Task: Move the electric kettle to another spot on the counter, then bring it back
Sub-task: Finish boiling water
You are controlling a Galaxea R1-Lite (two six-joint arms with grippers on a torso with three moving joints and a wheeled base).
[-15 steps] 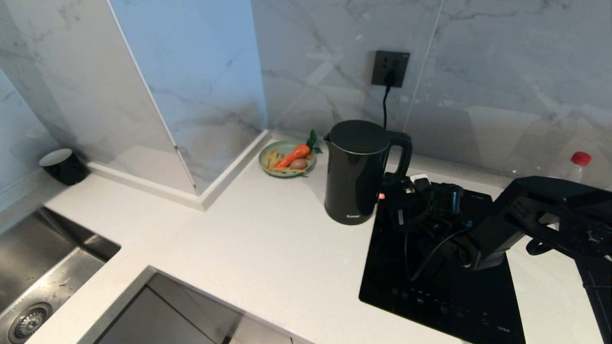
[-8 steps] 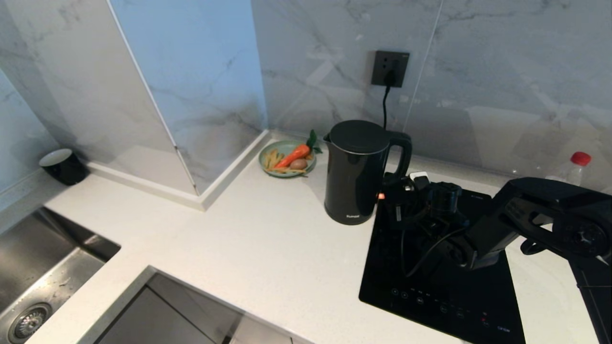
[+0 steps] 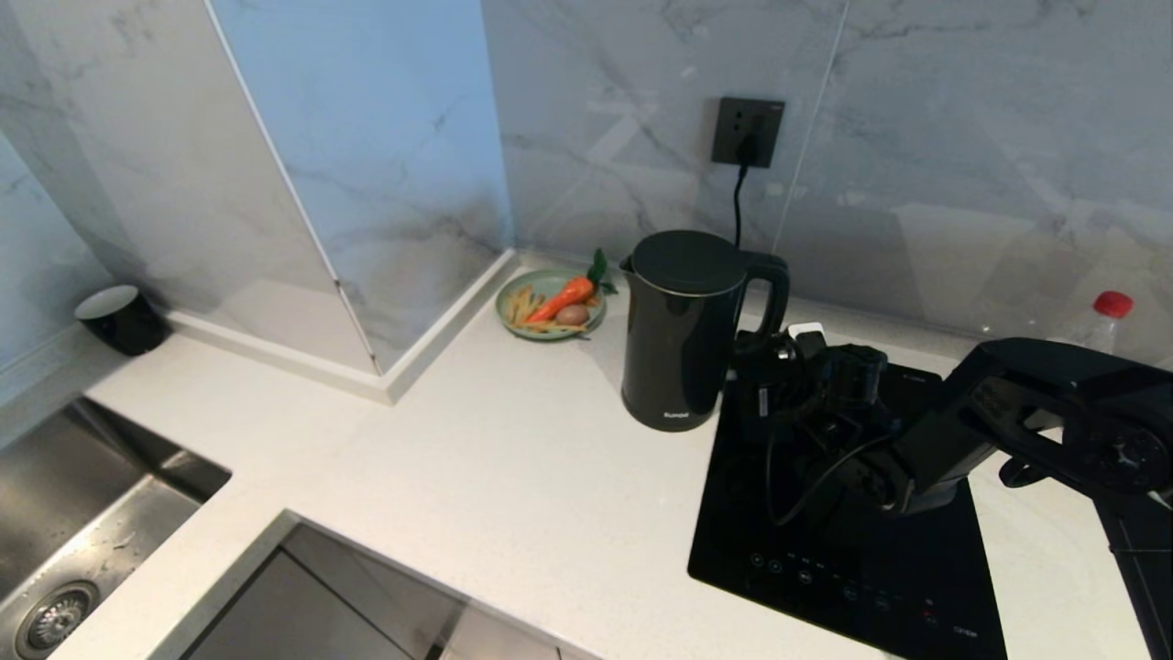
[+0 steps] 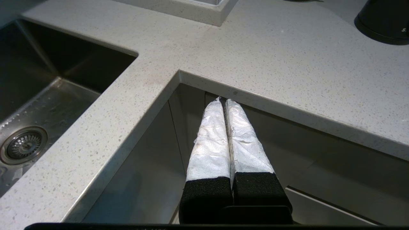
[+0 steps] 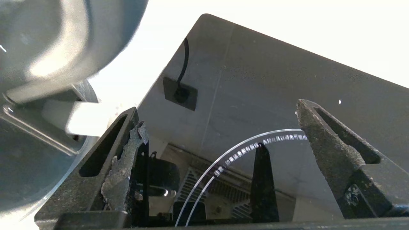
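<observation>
My own wrist hides my right gripper in the head view, lower right of the electric kettle. The left wrist view's upper right corner cuts off all but the kettle's base.

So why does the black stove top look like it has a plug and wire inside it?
Right wrist view: the glossy black glass cooktop acts as a mirror, reflecting the dark wall socket and its cord. Head view: the tall shiny black kettle shows faint reflections too.

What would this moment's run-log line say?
right gripper: open, beside electric kettle handle, over cooktop | kettle: upright on counter, ungrasped | left gripper: shut, parked
</observation>
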